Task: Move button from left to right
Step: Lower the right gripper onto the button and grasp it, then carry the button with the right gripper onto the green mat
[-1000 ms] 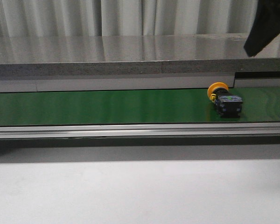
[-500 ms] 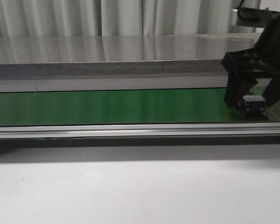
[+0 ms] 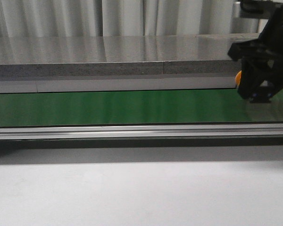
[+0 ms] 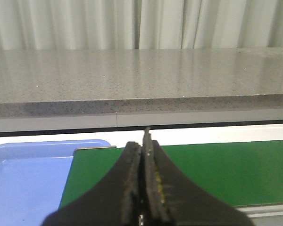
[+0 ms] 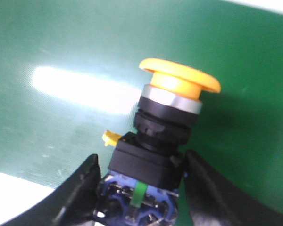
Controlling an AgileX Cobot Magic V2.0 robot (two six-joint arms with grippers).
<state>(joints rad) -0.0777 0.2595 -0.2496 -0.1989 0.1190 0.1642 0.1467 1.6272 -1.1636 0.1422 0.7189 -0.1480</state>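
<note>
The button [image 5: 166,123] has a yellow-orange mushroom head, a black body and a blue base with a green strip. My right gripper [image 5: 141,159] is shut on that base, one black finger on each side, with the head pointing away from the wrist over the green belt [image 5: 61,56]. In the front view the right gripper [image 3: 255,95] hangs at the far right, just above the belt [image 3: 108,107]. Only an orange sliver of the button [image 3: 238,77] shows beside it there. My left gripper [image 4: 142,144] is shut with nothing between its fingers, near the belt's left end.
A blue tray [image 4: 28,179] lies beside the belt's left end. A grey stone ledge [image 3: 108,56] runs behind the belt and a metal rail [image 3: 132,131] along its front. A white tabletop [image 3: 132,193] lies nearest the robot. Curtains hang at the back.
The button lay alone on the belt a second ago. My right gripper came down over it, shut on it, and has lifted it slightly up and to the right.
</note>
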